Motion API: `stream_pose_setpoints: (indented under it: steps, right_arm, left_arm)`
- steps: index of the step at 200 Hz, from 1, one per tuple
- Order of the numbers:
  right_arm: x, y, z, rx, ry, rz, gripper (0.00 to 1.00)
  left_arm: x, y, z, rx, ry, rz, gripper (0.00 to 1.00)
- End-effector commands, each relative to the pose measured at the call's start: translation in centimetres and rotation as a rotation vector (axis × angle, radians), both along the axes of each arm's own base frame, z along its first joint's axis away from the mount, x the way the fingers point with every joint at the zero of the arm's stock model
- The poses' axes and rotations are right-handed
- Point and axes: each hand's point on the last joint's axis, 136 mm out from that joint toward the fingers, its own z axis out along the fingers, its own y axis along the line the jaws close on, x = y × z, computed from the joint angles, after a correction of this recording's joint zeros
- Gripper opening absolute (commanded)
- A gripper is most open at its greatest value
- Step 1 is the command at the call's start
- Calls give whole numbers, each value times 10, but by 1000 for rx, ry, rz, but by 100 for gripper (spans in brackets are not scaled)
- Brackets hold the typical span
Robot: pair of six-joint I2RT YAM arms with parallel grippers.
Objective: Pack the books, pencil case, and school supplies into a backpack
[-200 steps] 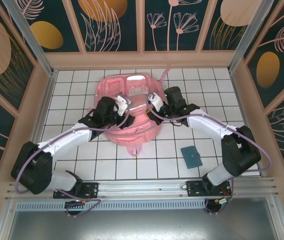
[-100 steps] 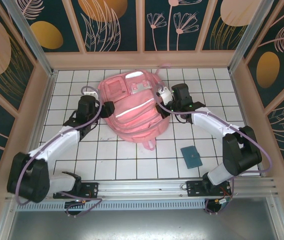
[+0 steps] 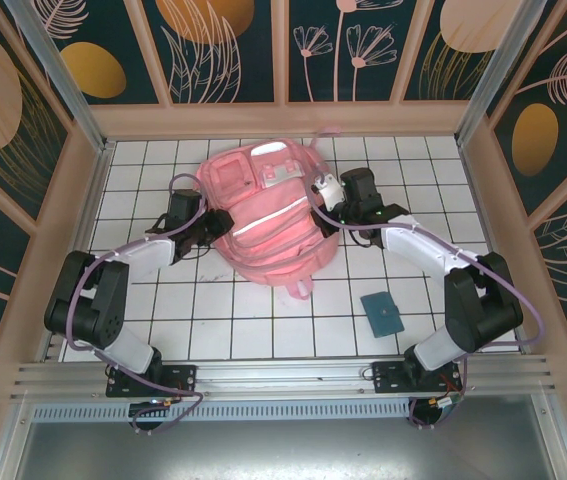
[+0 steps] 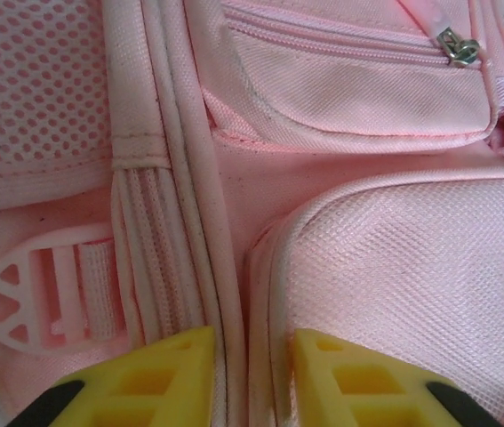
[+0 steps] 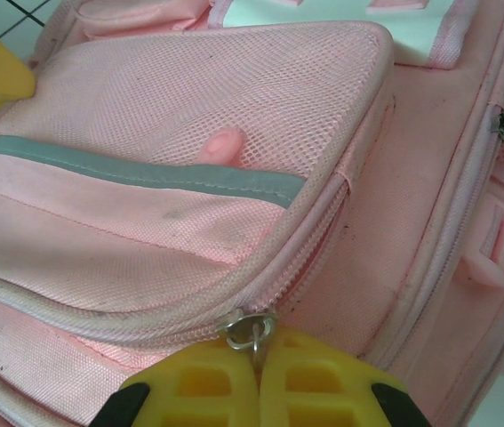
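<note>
Pink backpack [image 3: 268, 225] on tabletop [image 3: 213, 320]
Right hand [image 5: 256, 356] pinches zipper pull [image 5: 250, 327]; left hand [image 4: 250, 356] grip unclear; teal pad [image 3: 382, 313] lies apart

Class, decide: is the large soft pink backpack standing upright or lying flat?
Lying flat: the backpack rests on the white tiled table, its striped front facing up.

A robot test cell (lab-like) — gridded white table [image 3: 213, 330], aluminium frame [image 3: 283, 372], leaf-printed wall panels [image 3: 218, 60].
</note>
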Motion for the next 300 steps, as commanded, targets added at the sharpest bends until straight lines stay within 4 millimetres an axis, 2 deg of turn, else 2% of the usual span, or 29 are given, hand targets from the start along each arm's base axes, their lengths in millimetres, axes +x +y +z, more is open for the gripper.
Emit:
stream_pose_setpoints:
  steps: [1, 23, 27, 52, 88, 107, 136, 158, 169, 181, 197, 200, 213, 224, 234, 237, 249, 260, 263, 284, 296, 300]
  right_arm:
    - [-10, -2, 20, -8, -41, -32, 0]
    - [-17, -14, 10, -96, -37, -71, 0]
    - [-22, -11, 8, -111, -35, -63, 0]
    - [-30, -19, 4, -184, -17, -93, 0]
    - [-47, -19, -2, -246, 41, -85, 0]
    - [-52, -13, -3, -222, 56, -63, 0]
    - [-42, -9, 1, -189, 35, -71, 0]
    - [-40, -2, 2, -163, 45, -51, 0]
    - [-39, -1, 2, -155, 46, -48, 0]
    - [-39, 0, 2, -151, 46, -48, 0]
    - [-40, -2, 1, -151, 50, -50, 0]
    - [-41, -2, 2, -151, 50, -49, 0]
    - [-42, -3, 3, -146, 47, -52, 0]
    - [-42, -4, 3, -143, 49, -56, 0]
    - [-42, -5, 3, -145, 49, -62, 0]
    - [-42, -6, 3, -146, 48, -67, 0]
    - [-40, -10, 3, -152, 55, -96, 0]
    - [-40, -14, 2, -156, 72, -127, 0]
    - [-40, -15, 2, -157, 78, -135, 0]
    - [-46, -25, -1, -181, 157, -198, 0]
    - [-51, -30, -3, -196, 202, -226, 0]
    - [-53, -32, -5, -202, 216, -239, 0]
  left_arm:
    - [10, -20, 18, -157, -45, -17, 28]
    - [12, -24, 18, -203, -39, -14, 30]
    - [12, -24, 18, -207, -39, -11, 30]
    - [14, -26, 19, -219, -43, -10, 28]
    - [13, -27, 27, -226, -64, -25, 28]
    - [10, -32, 32, -229, -83, -68, 35]
    - [8, -17, 16, -103, -45, -39, 43]
    - [10, -22, 5, -64, -23, -97, 45]
    - [12, -24, 1, -44, -17, -120, 43]
    - [17, -25, 2, -35, -29, -135, 37]
    - [21, -34, 14, -63, -57, -175, 35]
    - [22, -35, 5, -61, -37, -182, 35]
    - [25, -41, 3, -72, -30, -214, 32]
    - [26, -42, -6, -67, -1, -220, 27]
    - [24, -43, -13, -70, 17, -228, 19]
    - [31, -45, -4, -77, -7, -226, 15]
    - [35, -46, 1, -91, -25, -212, 0]
    - [41, -44, 13, -107, -59, -173, 0]
    - [37, -41, 9, -110, -52, -160, 0]
    - [41, -30, 23, -164, -92, -34, 0]
    - [42, -21, 19, -173, -86, 42, 0]
    - [42, -18, 30, -181, -112, 61, 0]
